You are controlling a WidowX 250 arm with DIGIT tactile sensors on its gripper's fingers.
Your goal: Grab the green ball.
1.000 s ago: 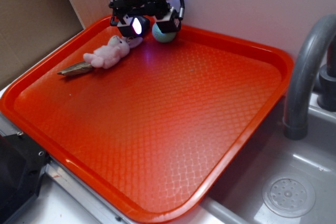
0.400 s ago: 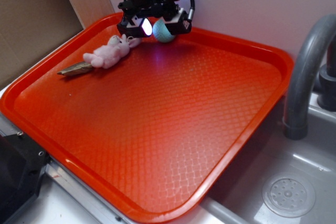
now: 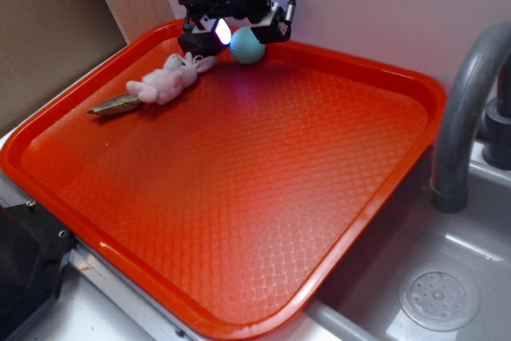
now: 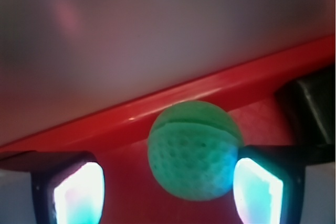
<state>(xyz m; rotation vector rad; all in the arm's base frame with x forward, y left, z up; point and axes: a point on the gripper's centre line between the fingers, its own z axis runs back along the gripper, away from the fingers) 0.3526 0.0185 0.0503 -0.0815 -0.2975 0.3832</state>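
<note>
The green ball (image 3: pixel 247 47) is a small mint-green ball with a dimpled surface, lying on the orange tray (image 3: pixel 239 197) against its far rim (image 4: pixel 210 85). My gripper (image 3: pixel 249 35) hangs over it at the tray's back edge, open, with its lit pads on either side of the ball. In the wrist view the ball (image 4: pixel 193 150) sits right against the right pad (image 4: pixel 257 190). A wide gap of red tray separates it from the left pad (image 4: pixel 79 195). The gripper (image 4: pixel 168 192) is not closed on it.
A pink plush bunny (image 3: pixel 164 81) lies left of the ball, partly on a flat brownish object (image 3: pixel 114 105). The white wall stands right behind the tray's far rim. A grey faucet (image 3: pixel 471 109) and sink drain (image 3: pixel 439 299) are at the right, a black object (image 3: pixel 24 261) at the lower left.
The gripper has moved slightly right and back toward the far rim and risen a little. The ball has shifted only slightly, and the bunny has not moved.
</note>
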